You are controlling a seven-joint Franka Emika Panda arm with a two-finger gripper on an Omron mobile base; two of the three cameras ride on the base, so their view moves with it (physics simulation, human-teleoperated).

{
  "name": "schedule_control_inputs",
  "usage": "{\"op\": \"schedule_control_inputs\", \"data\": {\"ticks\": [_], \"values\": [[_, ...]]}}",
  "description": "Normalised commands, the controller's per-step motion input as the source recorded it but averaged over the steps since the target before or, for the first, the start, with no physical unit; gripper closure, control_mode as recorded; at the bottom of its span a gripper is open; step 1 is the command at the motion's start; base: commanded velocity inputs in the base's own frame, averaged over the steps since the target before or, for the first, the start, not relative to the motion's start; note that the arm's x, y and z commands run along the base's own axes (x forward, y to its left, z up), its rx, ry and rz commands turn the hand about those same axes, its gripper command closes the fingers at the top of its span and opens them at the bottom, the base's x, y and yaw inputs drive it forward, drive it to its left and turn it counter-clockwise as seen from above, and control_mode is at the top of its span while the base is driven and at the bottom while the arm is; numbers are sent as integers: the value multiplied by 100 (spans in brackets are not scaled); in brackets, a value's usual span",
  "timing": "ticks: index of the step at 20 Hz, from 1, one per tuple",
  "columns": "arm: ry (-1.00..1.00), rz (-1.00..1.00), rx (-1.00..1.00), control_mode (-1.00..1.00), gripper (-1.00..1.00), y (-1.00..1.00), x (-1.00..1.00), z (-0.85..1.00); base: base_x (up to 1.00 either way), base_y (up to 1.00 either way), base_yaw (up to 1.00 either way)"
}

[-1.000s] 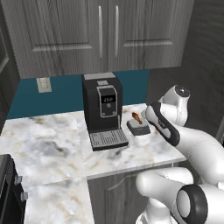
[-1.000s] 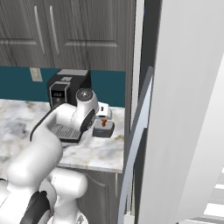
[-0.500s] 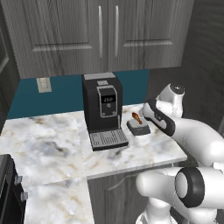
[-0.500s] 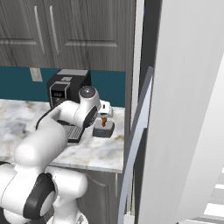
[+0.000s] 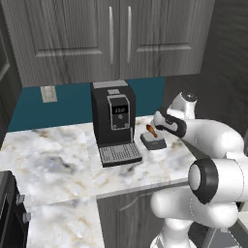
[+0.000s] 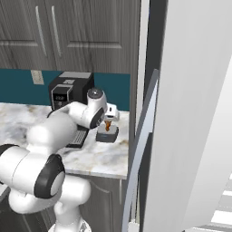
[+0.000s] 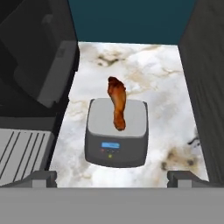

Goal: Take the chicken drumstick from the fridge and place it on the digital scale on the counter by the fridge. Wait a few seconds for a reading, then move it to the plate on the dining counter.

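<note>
Fingers spread fully wide, holding nothing, poised just short of the digital scale. Chicken drumstick lies lengthwise on the scale's top. I'd wait for the reading, then close across its thick middle. Beyond the scale: marble tabletop, coffee machine just beside it, teal wall behind.

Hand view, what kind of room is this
A kitchen, by the look of it: a marble counter carries a digital scale with a chicken drumstick on it, beside a black coffee machine.
</note>
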Motion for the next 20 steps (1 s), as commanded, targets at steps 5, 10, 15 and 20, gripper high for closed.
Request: {"op": "schedule_control_inputs", "data": {"ticks": [5, 10, 15, 20], "values": [[2, 0, 0, -100, -100, -8, 50, -47, 0, 0, 0], [0, 0, 0, -100, -100, -4, 48, -34, 0, 0, 0], [0, 0, 0, -100, -100, 0, 26, -32, 0, 0, 0], [0, 0, 0, -100, -100, 0, 14, -41, 0, 0, 0]]}}
